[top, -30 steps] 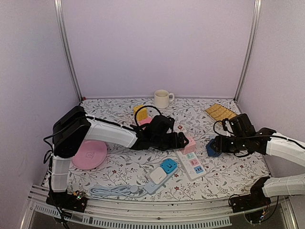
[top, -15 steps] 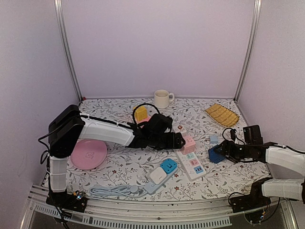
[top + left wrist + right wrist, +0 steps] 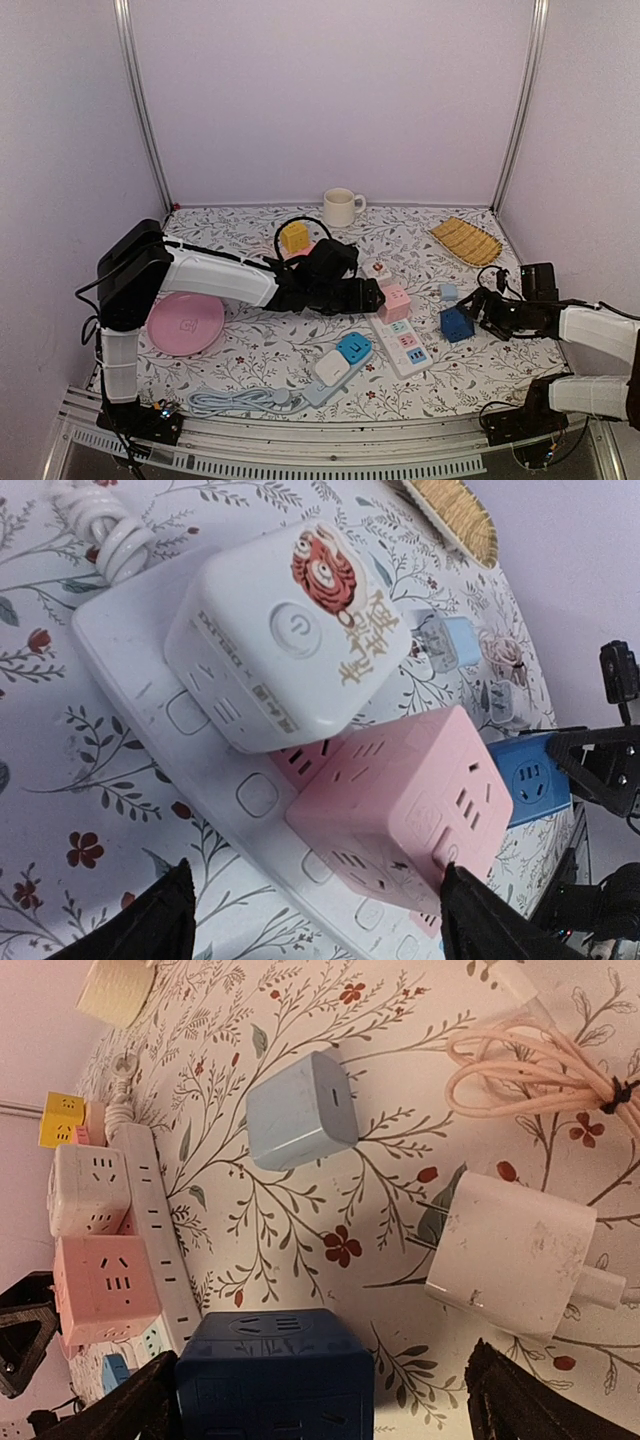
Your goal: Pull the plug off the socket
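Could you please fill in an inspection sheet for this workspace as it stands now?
Surface: floral tablecloth, flat.
Job's things: dark blue cube plug; pink cube plug seated on white power strip, beside white tiger-print cube.
Clutter: light blue charger, white charger, pink plate, cream mug.
Grippers: left gripper open at the pink plug; right gripper open, blue cube between its fingers.
Cables: coiled pink cable; white cord at the front edge.
Surroundings: plain lilac walls.
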`<control>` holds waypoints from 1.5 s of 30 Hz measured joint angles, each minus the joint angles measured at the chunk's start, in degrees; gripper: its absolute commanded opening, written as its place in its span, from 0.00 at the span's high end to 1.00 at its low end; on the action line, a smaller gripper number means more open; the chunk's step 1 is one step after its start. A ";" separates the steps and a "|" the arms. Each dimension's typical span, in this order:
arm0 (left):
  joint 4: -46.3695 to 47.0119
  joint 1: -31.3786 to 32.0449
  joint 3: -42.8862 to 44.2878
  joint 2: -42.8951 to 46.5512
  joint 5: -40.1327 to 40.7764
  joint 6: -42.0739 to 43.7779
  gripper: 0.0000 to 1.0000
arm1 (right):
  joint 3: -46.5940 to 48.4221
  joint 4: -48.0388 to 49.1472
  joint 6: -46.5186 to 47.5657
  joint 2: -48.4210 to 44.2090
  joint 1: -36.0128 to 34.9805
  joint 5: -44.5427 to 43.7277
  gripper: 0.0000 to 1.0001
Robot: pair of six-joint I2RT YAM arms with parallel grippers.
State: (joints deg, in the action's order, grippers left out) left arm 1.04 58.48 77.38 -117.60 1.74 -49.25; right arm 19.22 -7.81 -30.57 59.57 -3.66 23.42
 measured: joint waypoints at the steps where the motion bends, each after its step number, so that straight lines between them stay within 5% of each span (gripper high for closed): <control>1: 0.00 0.00 0.00 0.00 0.09 0.00 0.16 | 0.11 0.11 0.00 0.42 0.42 -0.44 0.01; 12: -1.03 0.00 -0.66 0.79 0.72 0.22 0.16 | 3.87 0.00 2.84 4.74 8.68 -3.50 0.01; 21: -1.33 0.00 -1.44 1.33 0.72 0.44 0.16 | 6.29 -3.21 4.44 -0.59 7.89 -2.47 0.01; 32: 0.28 -1.03 -7.30 8.07 0.70 -0.11 0.16 | 15.72 -7.61 5.75 -1.11 -12.57 -11.28 0.01; 45: 3.26 -3.69 -12.79 10.34 0.00 -0.52 0.15 | 30.16 -11.56 7.82 18.69 -39.23 -27.67 0.08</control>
State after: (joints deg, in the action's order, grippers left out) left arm 4.29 54.78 64.60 -107.26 1.74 -49.78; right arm 49.39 -19.38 -22.74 78.26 -42.89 -4.25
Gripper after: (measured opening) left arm 0.846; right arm 0.950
